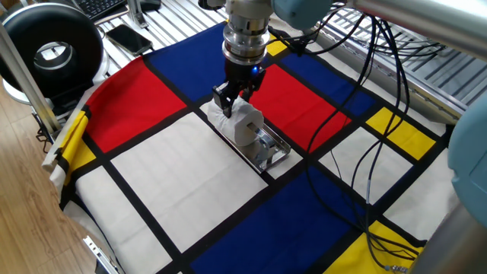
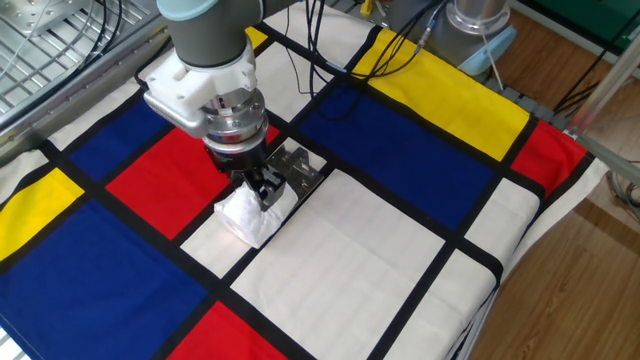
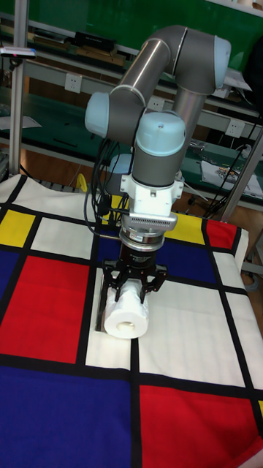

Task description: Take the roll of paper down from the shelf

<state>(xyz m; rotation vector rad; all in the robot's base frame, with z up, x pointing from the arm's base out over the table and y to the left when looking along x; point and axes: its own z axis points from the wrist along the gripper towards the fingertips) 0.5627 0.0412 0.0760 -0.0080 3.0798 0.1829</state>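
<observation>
**Gripper clamped on the paper roll at the end of the holder**

The black two-finger gripper points straight down from the grey-and-blue arm, its fingers closed on the two sides of the white embossed toilet-paper roll. From the tall fixed view the roll faces us end-on, its hollow core showing as a dark-rimmed ring, and it lies on its side with the gripper pressing it from above.

The small shiny silver metal shelf lies flat on the cloth, a rectangular plate. In one fixed view the roll sits over the upper-left end of that plate, and much of the plate's lower-right part is bare. In the other fixed view the roll hangs out past the near end of the shelf, over a white field of the cloth. Whether the peg is inside the core I cannot tell.

The worktop is covered by a cloth of red, blue, yellow and white rectangles with black lines. At its far-left corner stands a large black round reel with a white centre, well apart from the roll, and black cables trail across the right side.
</observation>
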